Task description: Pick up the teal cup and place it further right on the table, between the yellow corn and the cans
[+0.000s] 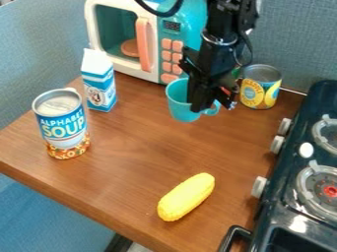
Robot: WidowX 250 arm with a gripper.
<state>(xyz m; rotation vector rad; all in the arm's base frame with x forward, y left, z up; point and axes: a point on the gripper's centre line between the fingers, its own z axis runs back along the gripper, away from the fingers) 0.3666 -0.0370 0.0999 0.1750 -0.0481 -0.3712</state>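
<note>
On the table (pixel 125 152), the turquoise cup (pixel 178 102) stands at the gripper's (pixel 214 104) jaws, whether open or closed unclear.

Cans (pixel 62 123): two. One each: carton (pixel 99 86), cup (pixel 176 101), corn (pixel 186 197), microwave (pixel 117 29), stove (pixel 280 206).

Lighting is registering as moderately bright and fairly even across the wooden table (pixel 131 157). The light source is lying out of frame; its exact position is remaining indeterminate. Shadows are falling soft and faint around the yellow corn (pixel 186 197) and the soup can (pixel 60 123). A compact white glare spot is appearing on the glossy black stove (pixel 298 225), and smaller glints are marking its metal burners. The turquoise cup (pixel 178 106) is showing gentle shading. The black arm (pixel 220 56) is reading very dark, and the microwave's window (pixel 118 29) is sitting in dimness.
</note>
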